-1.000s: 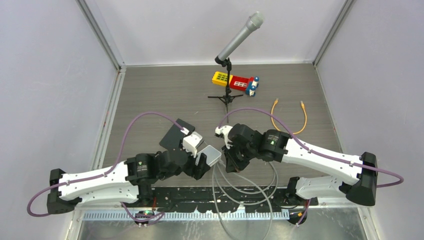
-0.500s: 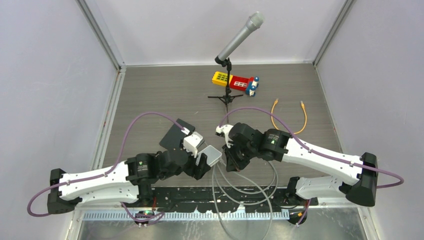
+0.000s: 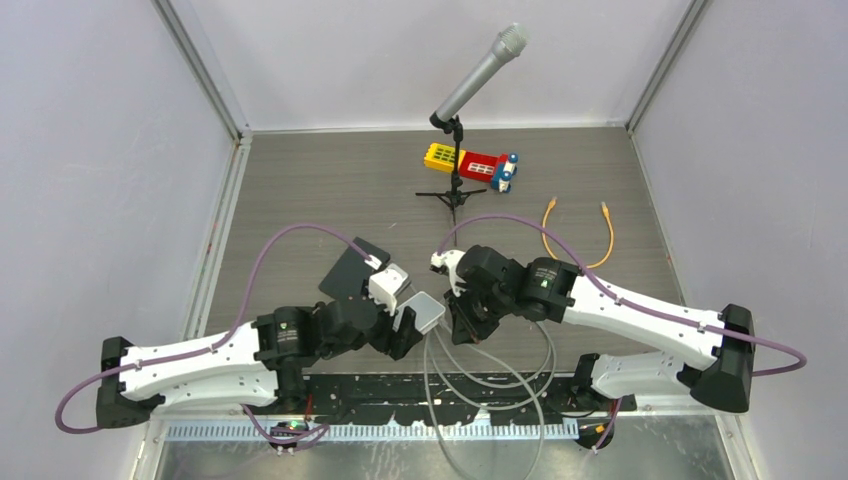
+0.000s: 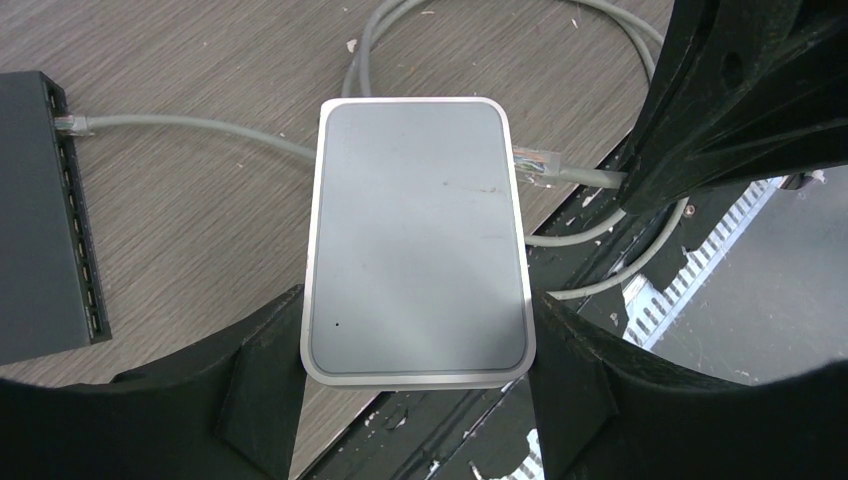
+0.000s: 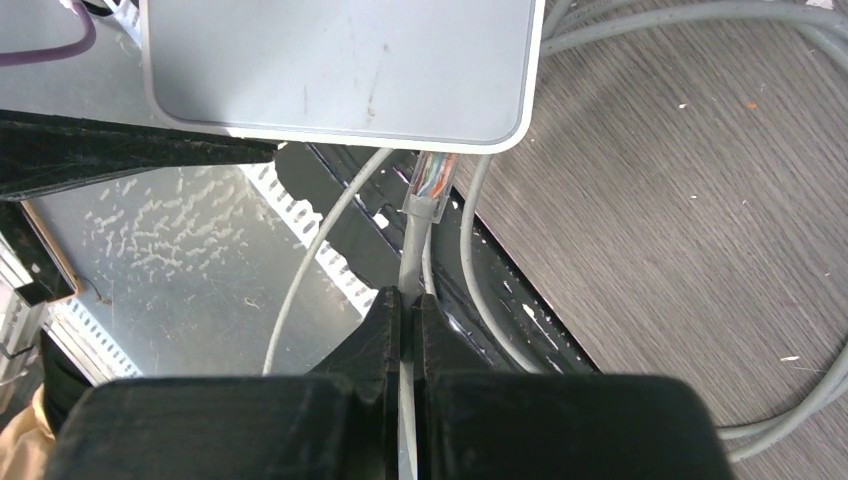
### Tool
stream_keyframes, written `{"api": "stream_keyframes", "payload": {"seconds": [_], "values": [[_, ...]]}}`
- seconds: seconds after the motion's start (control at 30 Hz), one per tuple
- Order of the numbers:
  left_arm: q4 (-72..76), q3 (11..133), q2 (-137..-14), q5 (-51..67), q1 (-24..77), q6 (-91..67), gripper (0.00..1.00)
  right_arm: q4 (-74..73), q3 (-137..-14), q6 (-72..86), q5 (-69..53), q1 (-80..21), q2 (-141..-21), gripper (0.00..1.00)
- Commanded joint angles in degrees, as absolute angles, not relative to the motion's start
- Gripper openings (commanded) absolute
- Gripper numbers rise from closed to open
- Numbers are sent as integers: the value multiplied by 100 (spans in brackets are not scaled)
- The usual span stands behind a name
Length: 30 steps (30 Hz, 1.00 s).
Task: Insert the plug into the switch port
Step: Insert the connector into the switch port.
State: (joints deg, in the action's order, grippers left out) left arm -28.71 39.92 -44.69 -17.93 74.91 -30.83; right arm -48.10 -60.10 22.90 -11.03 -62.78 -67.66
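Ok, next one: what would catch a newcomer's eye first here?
The face-off up front: the left gripper clamps a silver switch by its sides, and the right gripper pinches a grey cable behind its clear plug, whose tip sits at the switch's edge. A microphone on a stand rises at the far side, beside a colourful toy.

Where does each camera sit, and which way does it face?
Top: above and behind the arms, facing down at the table; both arms show, left claw and right claw.
Left wrist: on the left arm, looking along its fingers at the box they hold.
Right wrist: on the right arm, looking past its claw, shut on the cable, at the plug.
Shared: both wrist views show box and plug.
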Motion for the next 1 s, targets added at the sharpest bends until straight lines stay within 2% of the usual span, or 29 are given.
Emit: {"api": "stream_keyframes", "payload": {"seconds": [0.0,0.97], "values": [[-2248,4026,-4515,-1524,7510,-3017,0,-4499,-6227,2362,-1318,-6249,-6810,0],[-1898,4008,-4618,-1041,7509,-2926,0,-4368,-6181,2279,-892,-6056,-7103,1]]}}
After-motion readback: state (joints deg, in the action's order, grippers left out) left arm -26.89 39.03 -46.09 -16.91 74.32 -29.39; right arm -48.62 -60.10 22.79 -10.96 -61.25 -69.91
